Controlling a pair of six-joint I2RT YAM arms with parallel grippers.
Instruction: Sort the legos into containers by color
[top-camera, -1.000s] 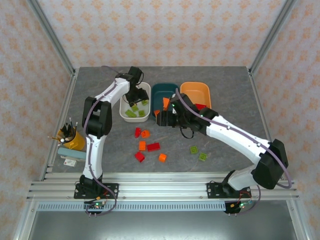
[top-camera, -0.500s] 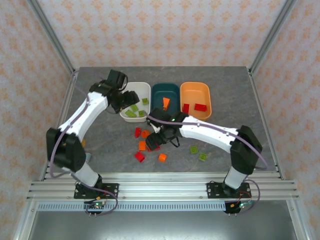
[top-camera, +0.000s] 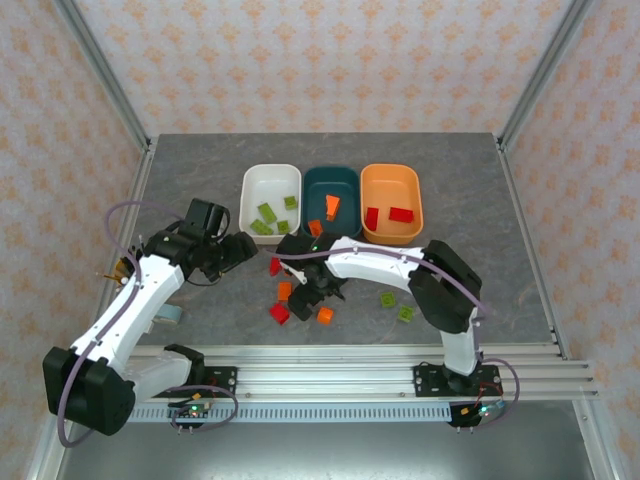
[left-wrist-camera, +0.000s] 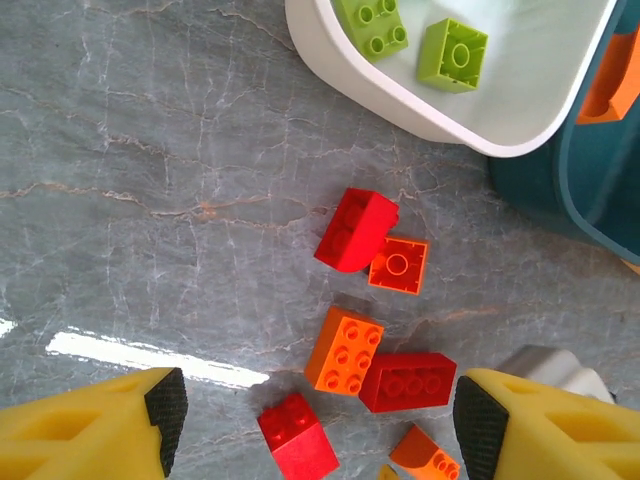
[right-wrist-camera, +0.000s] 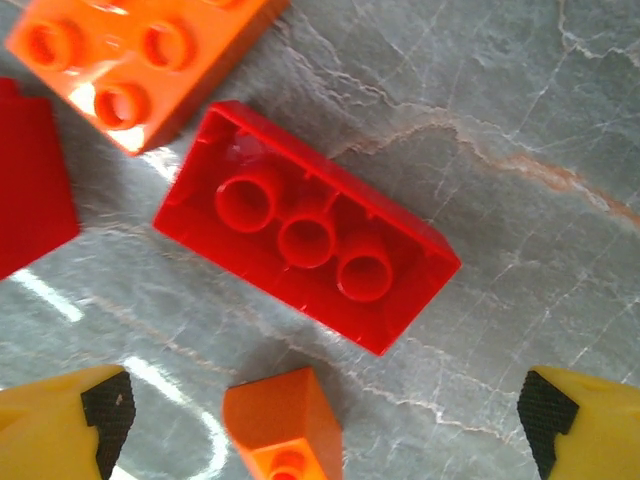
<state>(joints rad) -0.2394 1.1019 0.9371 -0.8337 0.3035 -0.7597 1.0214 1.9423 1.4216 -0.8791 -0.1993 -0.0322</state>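
Both arms had swung from the tubs (top-camera: 262, 185) to the loose bricks (left-wrist-camera: 345, 348), left fingers (left-wrist-camera: 90, 425) open and empty, right fingers (right-wrist-camera: 60, 420) spread above a red brick (right-wrist-camera: 305, 225) for the next pick.

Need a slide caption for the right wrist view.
Open right claw poised above an upturned red oblong lego on the grey table, an orange lego beside it.
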